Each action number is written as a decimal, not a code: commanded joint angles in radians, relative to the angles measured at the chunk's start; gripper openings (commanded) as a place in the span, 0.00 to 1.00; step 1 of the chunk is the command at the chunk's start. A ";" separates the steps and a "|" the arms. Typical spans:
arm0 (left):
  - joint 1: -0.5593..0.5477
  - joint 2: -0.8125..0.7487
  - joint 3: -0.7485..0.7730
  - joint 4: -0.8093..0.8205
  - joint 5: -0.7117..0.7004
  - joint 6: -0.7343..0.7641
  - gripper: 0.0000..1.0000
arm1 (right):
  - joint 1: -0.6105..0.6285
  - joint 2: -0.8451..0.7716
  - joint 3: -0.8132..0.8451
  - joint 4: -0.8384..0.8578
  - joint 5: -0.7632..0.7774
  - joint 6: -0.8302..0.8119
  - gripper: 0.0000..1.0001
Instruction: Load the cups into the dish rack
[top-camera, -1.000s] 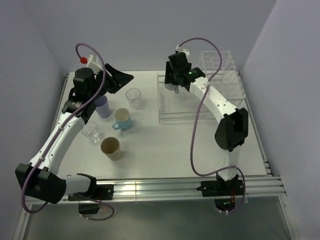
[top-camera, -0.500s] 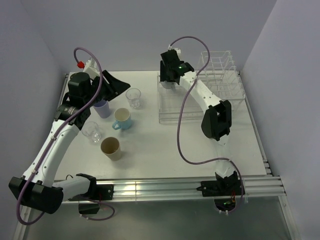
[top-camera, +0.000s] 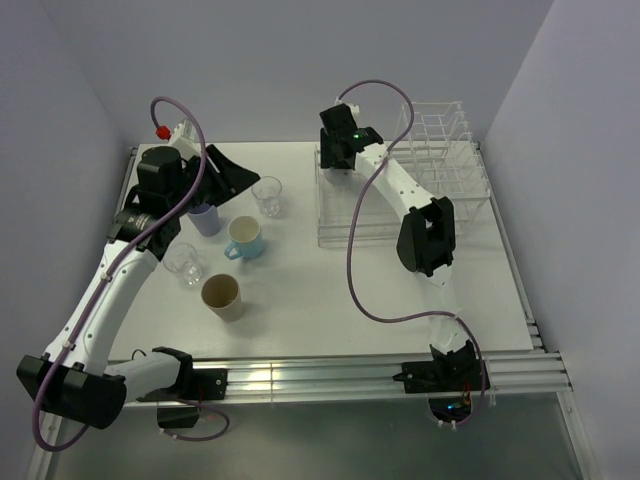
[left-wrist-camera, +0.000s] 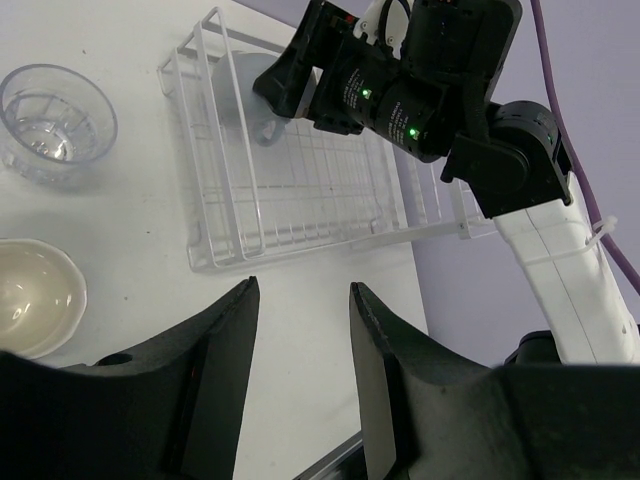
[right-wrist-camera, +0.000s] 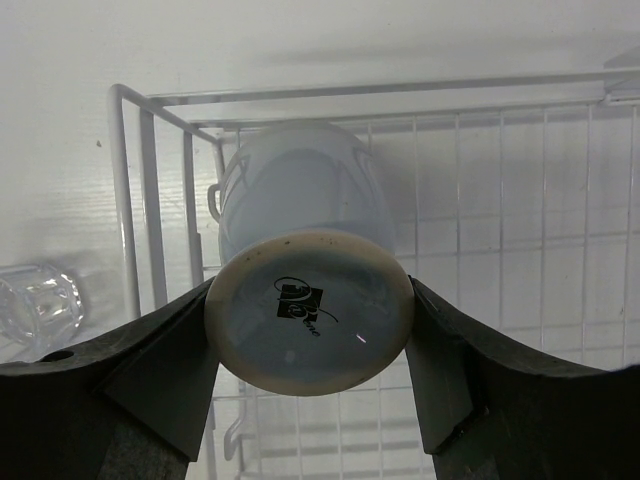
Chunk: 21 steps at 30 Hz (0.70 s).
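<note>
My right gripper (top-camera: 337, 160) is shut on a light blue handled mug (right-wrist-camera: 300, 215), held upside down with its base toward the wrist camera, over the far left corner of the white wire dish rack (top-camera: 345, 228). I cannot tell if its rim touches the grid. My left gripper (top-camera: 238, 170) is open and empty, above the table by a clear glass (top-camera: 267, 196). A lavender tumbler (top-camera: 206, 216), a second light blue mug (top-camera: 244, 238), another clear glass (top-camera: 184, 264) and a tan cup (top-camera: 222, 297) stand on the table at left.
The rack's taller section of upright dividers (top-camera: 440, 140) is at the far right. The left wrist view shows the rack (left-wrist-camera: 215, 225), the held mug (left-wrist-camera: 238, 92), the clear glass (left-wrist-camera: 55, 118) and the second mug's rim (left-wrist-camera: 35, 295). Walls close behind and on both sides.
My right gripper has carried the mug left and farther back to the rack's far left corner, its elbow swinging left. My left gripper has barely shifted and stays open.
</note>
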 joint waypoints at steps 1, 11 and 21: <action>-0.003 -0.030 0.003 0.017 -0.004 0.028 0.48 | -0.005 -0.013 0.049 0.045 0.013 -0.006 0.00; -0.003 -0.018 -0.005 0.026 -0.004 0.026 0.48 | -0.005 0.030 0.049 0.042 -0.007 0.003 0.00; -0.003 -0.007 -0.016 0.032 -0.004 0.025 0.48 | -0.004 0.022 0.044 0.045 0.013 0.000 0.46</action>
